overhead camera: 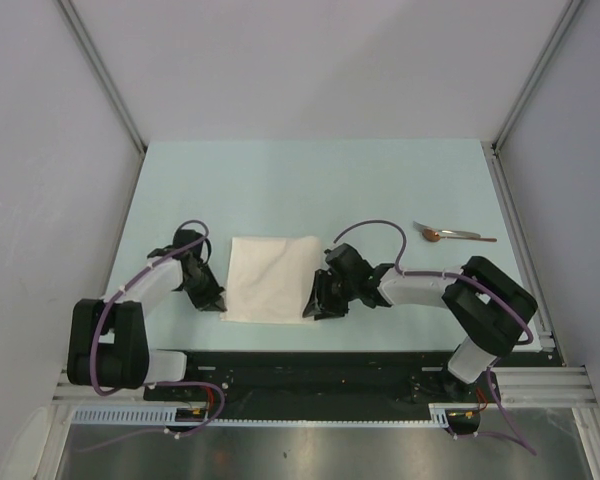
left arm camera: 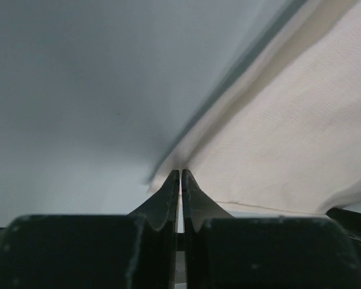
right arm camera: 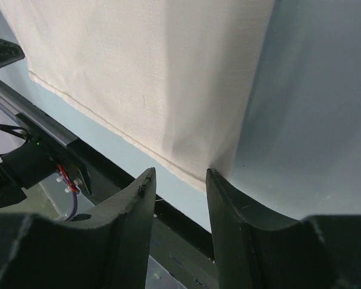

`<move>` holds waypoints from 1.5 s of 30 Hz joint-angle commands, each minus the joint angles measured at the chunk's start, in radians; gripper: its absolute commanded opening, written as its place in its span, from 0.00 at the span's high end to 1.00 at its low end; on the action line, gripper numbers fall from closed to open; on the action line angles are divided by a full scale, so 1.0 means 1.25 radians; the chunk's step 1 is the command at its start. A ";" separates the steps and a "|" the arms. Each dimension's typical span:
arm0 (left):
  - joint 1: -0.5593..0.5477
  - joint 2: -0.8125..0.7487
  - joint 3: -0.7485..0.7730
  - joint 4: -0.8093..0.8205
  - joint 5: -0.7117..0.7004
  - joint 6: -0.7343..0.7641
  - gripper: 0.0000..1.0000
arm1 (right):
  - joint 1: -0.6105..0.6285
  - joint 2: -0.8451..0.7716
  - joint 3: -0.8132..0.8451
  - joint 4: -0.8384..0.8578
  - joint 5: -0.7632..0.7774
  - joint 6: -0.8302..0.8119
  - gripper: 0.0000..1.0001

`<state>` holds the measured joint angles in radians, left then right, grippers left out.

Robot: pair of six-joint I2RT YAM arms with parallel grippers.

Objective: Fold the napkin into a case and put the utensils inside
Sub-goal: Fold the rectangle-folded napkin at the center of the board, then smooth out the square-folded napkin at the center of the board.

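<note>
The white napkin (overhead camera: 270,278) lies flat on the pale blue table (overhead camera: 280,180) between my two arms. My left gripper (overhead camera: 218,303) sits at its near left corner; in the left wrist view the left gripper (left arm camera: 180,171) is shut, with the tips empty just over the napkin (left arm camera: 289,138) at that corner's edge. My right gripper (overhead camera: 315,310) is at the near right corner. In the right wrist view the right gripper (right arm camera: 179,174) stands open, and the corner of the napkin (right arm camera: 144,72) reaches down between its tips. The spoon (overhead camera: 450,235) lies at the right, apart from both grippers.
A black rail (overhead camera: 300,365) runs along the table's near edge, just on the near side of both grippers; the rail (right arm camera: 42,126) also shows below the napkin's hem. Grey walls enclose the table on three sides.
</note>
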<state>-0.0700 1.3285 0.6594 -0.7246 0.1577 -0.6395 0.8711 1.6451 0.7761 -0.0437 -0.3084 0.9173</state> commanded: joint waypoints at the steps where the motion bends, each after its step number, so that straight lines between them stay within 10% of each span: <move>1: 0.004 -0.018 0.066 -0.049 -0.111 -0.005 0.96 | -0.015 -0.024 0.007 -0.018 0.018 -0.015 0.56; 7: 0.004 -0.064 0.169 0.103 0.066 0.093 0.86 | -0.115 -0.017 0.130 -0.042 -0.013 -0.121 0.55; 13: 0.002 0.164 0.238 0.257 0.295 -0.020 0.96 | -0.216 0.121 0.269 0.009 -0.131 -0.173 0.56; 30: 0.045 0.523 0.467 0.214 0.151 -0.043 1.00 | -0.402 0.379 0.393 0.126 -0.254 -0.188 0.73; 45: 0.035 0.287 0.395 0.215 0.187 -0.006 0.88 | -0.288 0.247 0.459 -0.022 -0.140 -0.233 0.71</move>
<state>-0.0265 1.7432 1.1912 -0.4664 0.3782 -0.6643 0.4572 1.9751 1.2980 -0.1184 -0.4583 0.6079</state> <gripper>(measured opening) 0.116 0.287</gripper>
